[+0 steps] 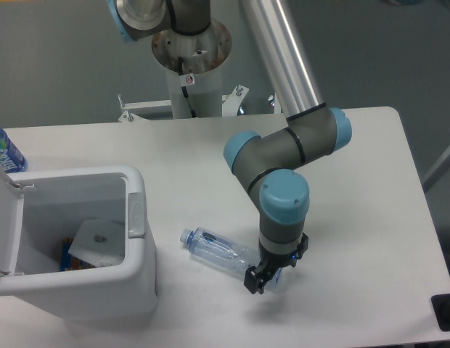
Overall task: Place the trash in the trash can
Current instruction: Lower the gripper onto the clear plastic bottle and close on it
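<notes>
While the bottle (223, 250) is lying on its side on the table (370, 181), just right of the open trash can (101, 290), the gripper (263, 279) is still coming down, open, over its right end; the fingers are not pinching it yet.

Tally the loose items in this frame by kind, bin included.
Bottles: 2, the crushed clear bottle and a labelled bottle at the left edge
Trash can: 1
White paper in bin: 1
Colourful wrapper in bin: 1
Total: 5
</notes>
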You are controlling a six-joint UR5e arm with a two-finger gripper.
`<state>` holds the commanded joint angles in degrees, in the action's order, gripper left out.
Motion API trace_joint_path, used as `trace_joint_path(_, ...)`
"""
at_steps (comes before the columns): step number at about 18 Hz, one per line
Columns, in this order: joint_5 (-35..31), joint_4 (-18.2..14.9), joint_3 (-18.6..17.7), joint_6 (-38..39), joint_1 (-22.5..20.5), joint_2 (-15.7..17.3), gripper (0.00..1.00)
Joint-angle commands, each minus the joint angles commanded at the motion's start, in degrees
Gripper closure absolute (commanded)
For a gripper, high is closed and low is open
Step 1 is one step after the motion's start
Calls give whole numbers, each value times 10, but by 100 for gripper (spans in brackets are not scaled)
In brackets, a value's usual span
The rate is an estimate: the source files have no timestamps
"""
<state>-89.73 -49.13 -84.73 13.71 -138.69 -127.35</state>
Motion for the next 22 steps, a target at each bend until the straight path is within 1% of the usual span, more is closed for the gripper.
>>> trace_joint_path(3,-2,-1,-11,0,2,6,0)
trace_joint_path(6,-18,-1,-14,1,2,4,0)
trace_joint_path(13,-24,1,-25,12,12,2,0)
trace_joint_path(15,-25,0,-26,13,14,2,8)
trace_joint_path(21,-24,1,-26,12,18,2,27)
trace_joint_path(22,-24,1,-26,12,18,2,33)
